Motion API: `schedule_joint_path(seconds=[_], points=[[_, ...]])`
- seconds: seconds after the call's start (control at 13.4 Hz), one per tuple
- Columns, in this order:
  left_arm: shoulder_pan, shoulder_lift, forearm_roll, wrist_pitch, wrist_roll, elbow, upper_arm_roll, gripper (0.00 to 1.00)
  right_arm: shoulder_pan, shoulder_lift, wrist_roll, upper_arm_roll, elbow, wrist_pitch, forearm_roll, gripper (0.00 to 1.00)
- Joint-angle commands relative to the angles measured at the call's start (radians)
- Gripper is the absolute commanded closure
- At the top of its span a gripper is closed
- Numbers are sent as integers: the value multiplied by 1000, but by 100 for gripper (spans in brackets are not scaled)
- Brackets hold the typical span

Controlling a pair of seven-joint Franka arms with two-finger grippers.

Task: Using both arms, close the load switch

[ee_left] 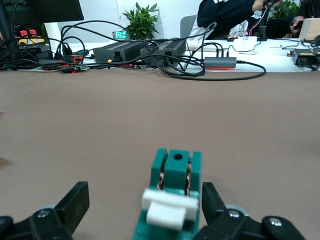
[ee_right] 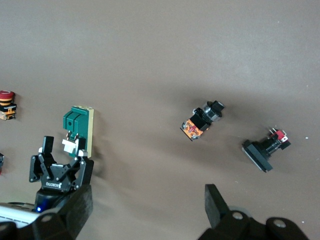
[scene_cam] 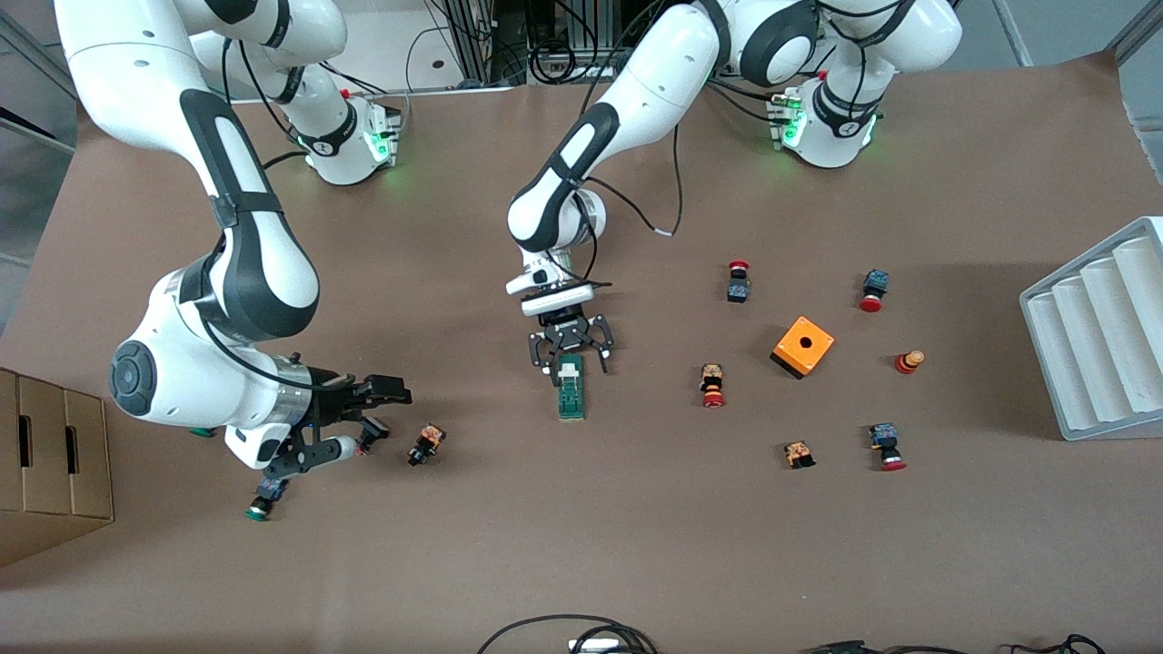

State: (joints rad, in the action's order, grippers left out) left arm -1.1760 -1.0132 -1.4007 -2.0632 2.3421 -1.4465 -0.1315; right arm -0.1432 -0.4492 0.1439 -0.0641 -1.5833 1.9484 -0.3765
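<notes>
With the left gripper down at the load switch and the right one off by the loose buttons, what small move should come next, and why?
Probably close the left gripper on the load switch: its open fingers already straddle the end with the white lever, one finger close against it. The right gripper, open, hangs toward the right arm's end, too far to help yet.

1. A brown matte tabletop (scene_cam: 581, 563) fills the scene, lit evenly from above with soft shadows.
2. A light-brown cabinet sits at the right arm's end.
3. A white ribbed plastic tray (scene_cam: 1104, 331) sits at the left arm's end.
4. The left wrist view shows a white desk (ee_left: 280, 52) with black cables (ee_left: 190, 65), dark grey power boxes (ee_left: 120, 50) and a green potted plant (ee_left: 141, 21).
</notes>
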Motion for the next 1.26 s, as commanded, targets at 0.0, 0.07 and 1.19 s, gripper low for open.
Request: schedule_joint_path(seconds=[0.0,0.07,1.19], points=[[-46,-65,-1,49,60,73,-22,1,5,6,52,1,-24,36,-33,0],[-50,-74,-1,61,65,87,-22,1,7,6,66,1,-29,43,-33,0],[-67,-123,-4,98,106,110,-22,13,25,43,95,1,-89,35,-131,0]])
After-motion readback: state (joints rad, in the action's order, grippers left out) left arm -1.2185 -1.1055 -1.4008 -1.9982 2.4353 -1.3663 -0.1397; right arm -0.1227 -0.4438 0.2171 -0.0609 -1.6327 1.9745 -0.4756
